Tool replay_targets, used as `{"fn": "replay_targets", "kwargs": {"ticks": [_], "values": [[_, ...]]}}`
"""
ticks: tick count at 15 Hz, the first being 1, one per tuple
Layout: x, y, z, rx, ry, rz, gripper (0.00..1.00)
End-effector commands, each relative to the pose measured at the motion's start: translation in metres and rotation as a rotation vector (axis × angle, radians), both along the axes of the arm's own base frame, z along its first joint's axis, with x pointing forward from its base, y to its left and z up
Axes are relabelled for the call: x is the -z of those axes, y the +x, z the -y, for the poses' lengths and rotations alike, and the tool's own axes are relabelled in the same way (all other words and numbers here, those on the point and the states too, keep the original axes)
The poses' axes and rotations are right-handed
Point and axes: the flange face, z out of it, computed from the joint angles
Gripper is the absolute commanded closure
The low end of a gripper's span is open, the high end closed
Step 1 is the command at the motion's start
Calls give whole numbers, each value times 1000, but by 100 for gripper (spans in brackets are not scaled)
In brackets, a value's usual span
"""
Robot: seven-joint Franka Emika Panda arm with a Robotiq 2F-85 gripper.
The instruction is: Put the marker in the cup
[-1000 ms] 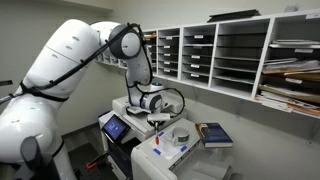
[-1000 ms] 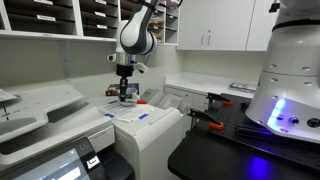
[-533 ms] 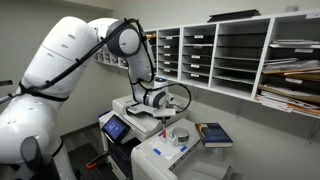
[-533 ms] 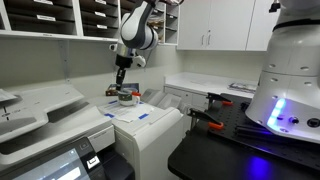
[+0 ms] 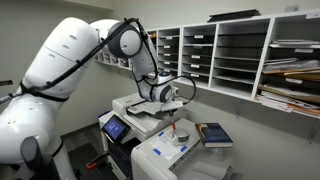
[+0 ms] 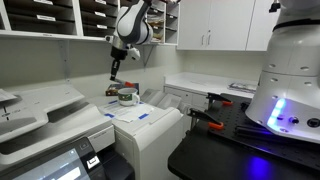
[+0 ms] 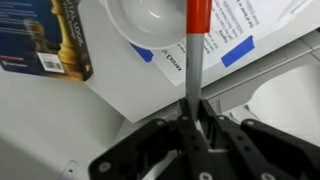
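Note:
My gripper (image 7: 192,112) is shut on the marker (image 7: 194,55), a grey stick with a red end that points away from the jaws. The pale round cup (image 7: 152,14) lies just beyond and left of the red end in the wrist view. In both exterior views the gripper (image 5: 177,106) (image 6: 118,60) holds the marker (image 5: 177,122) (image 6: 114,71) in the air, tip down. The cup (image 5: 181,137) (image 6: 127,96) stands on the white printer top (image 5: 160,152), under and slightly to the side of the marker.
A blue-covered book (image 7: 48,38) (image 5: 214,133) lies beside the cup. Papers with blue tape (image 7: 240,45) lie under and around the cup. Wall shelves of paper trays (image 5: 230,55) stand behind. A second printer (image 6: 40,115) and black tools (image 6: 205,118) are nearby.
The gripper has risen from the printer top with the marker in it and has moved towards the cup. The cup and the book have not moved.

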Motion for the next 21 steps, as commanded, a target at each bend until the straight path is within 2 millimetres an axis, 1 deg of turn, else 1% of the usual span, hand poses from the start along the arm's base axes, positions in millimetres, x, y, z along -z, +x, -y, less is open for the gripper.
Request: {"fn": "replay_targets", "kwargs": {"ticks": [1, 3, 6, 10, 11, 12, 14, 15, 17, 18, 20, 21], "values": [[8, 21, 1, -53, -10, 14, 96], [17, 30, 6, -65, -4, 19, 96], [36, 40, 18, -63, 21, 13, 96], [57, 44, 35, -48, 48, -6, 96], [61, 42, 38, -49, 53, -14, 59], [60, 40, 41, -49, 47, -17, 58], [55, 37, 43, -59, 30, -21, 44], [50, 35, 42, -58, 16, -29, 35], [38, 27, 33, -21, -20, -123, 22], [32, 22, 27, -12, -39, -172, 14], [14, 11, 17, 44, -89, -243, 0], [3, 5, 12, 89, -114, -258, 0]]}}
